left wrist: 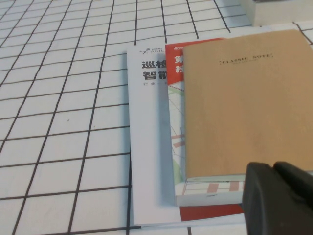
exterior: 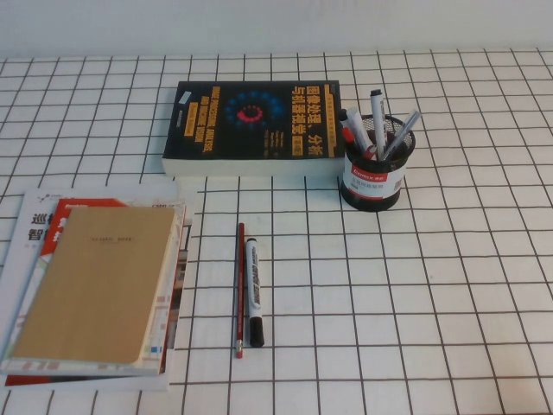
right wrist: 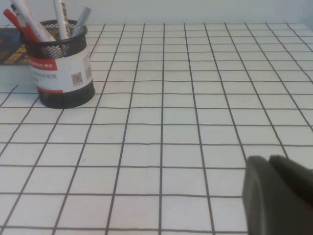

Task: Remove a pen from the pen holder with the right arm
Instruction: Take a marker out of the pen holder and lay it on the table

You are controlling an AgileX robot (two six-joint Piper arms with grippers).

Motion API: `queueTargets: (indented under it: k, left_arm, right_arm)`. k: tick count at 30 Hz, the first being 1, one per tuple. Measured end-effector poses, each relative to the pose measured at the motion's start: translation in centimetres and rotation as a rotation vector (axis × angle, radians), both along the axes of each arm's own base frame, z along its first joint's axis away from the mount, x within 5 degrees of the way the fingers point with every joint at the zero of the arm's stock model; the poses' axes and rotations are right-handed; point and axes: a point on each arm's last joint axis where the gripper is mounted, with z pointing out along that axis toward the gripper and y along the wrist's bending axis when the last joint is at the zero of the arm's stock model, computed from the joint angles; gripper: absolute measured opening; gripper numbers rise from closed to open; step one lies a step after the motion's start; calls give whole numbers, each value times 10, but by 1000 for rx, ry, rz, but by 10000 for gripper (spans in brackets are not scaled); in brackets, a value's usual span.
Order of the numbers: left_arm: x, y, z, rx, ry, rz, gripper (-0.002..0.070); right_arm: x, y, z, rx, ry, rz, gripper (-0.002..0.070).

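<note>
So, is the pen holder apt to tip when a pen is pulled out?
Probably light: open mesh pen holder, few pens leaning, so a slanted pull may tip it. Right claw sits low, away; left claw near notebook.

Note the white tablecloth (exterior: pixel 415 285) with its black grid. At far centre, you see a thick black book (exterior: pixel 251 128) lying flat, cover up. At near left, locate a stack: a tan notebook (exterior: pixel 99 281) marked "CLASSIC NOTE" on top, a red booklet (exterior: pixel 86 205) beneath it and a white booklet (exterior: pixel 24 238) at the bottom. At near centre, a red pencil (exterior: pixel 240 290) lies just left of a white marker (exterior: pixel 253 292), whose black end points toward you.
</note>
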Motion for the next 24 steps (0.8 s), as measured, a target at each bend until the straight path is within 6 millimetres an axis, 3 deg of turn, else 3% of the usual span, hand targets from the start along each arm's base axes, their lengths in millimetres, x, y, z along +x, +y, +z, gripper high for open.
queueTargets:
  k: [24]
  left_arm:
    - [0,0,0,0,0,0,-4]
  right_arm:
    - [-11,-1,-11,-13,72,2,-15]
